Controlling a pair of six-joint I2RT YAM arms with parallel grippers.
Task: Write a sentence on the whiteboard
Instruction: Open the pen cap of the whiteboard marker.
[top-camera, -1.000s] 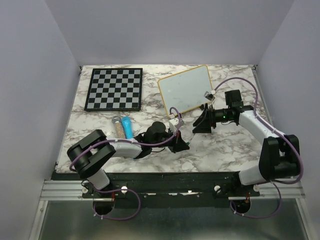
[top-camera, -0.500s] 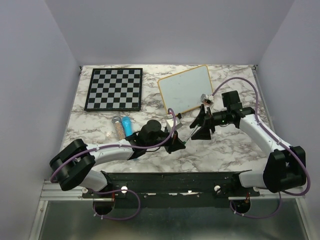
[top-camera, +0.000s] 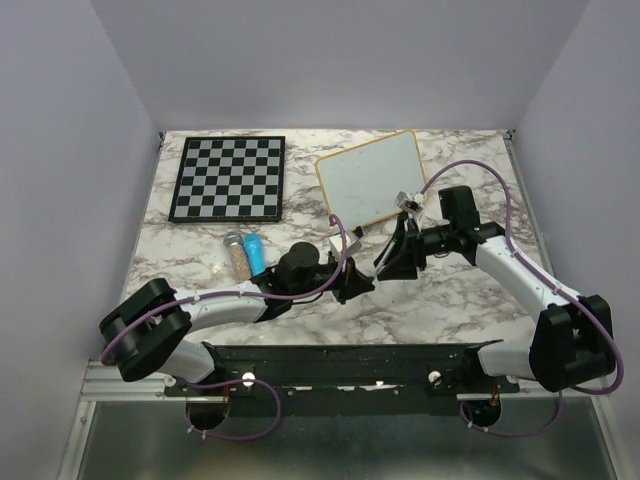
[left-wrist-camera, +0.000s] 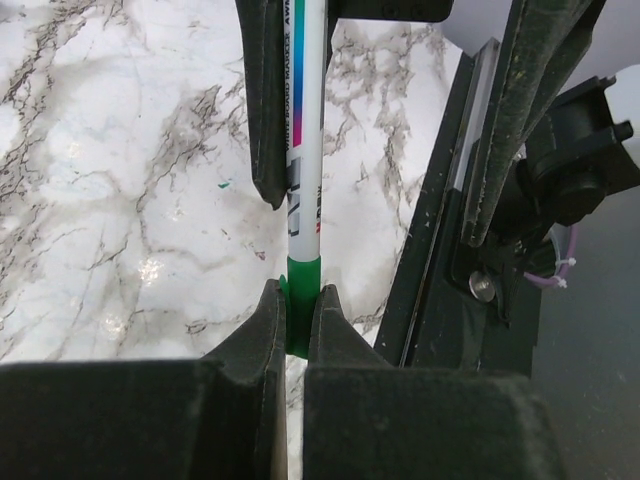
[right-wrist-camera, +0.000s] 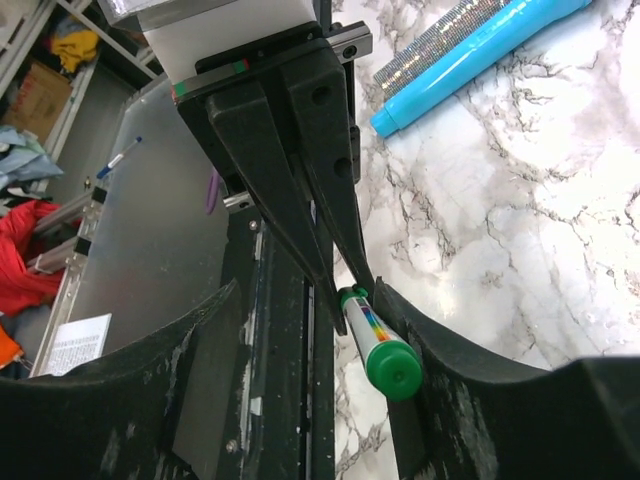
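The whiteboard (top-camera: 370, 178) lies tilted at the back centre, and no sentence shows on it. My left gripper (top-camera: 357, 285) is shut on the green cap (left-wrist-camera: 302, 300) of a white marker (left-wrist-camera: 305, 130) with a rainbow stripe, and holds it above the marble table. My right gripper (top-camera: 392, 262) is open and straddles the marker's body; one finger (left-wrist-camera: 265, 100) is close beside it and the other (left-wrist-camera: 520, 100) stands well off. In the right wrist view the marker's green tail end (right-wrist-camera: 390, 370) rests against the right gripper's (right-wrist-camera: 310, 300) right-hand finger (right-wrist-camera: 450, 380).
A black-and-white chessboard (top-camera: 228, 178) lies at the back left. A blue marker (top-camera: 254, 253) and a glittery one (top-camera: 237, 255) lie side by side just behind the left arm. The black base rail (top-camera: 340, 358) runs along the near edge.
The right gripper has moved left and nearer, coming round the marker held by the left gripper. The left arm's elbow swung out to the left early on, then held still.
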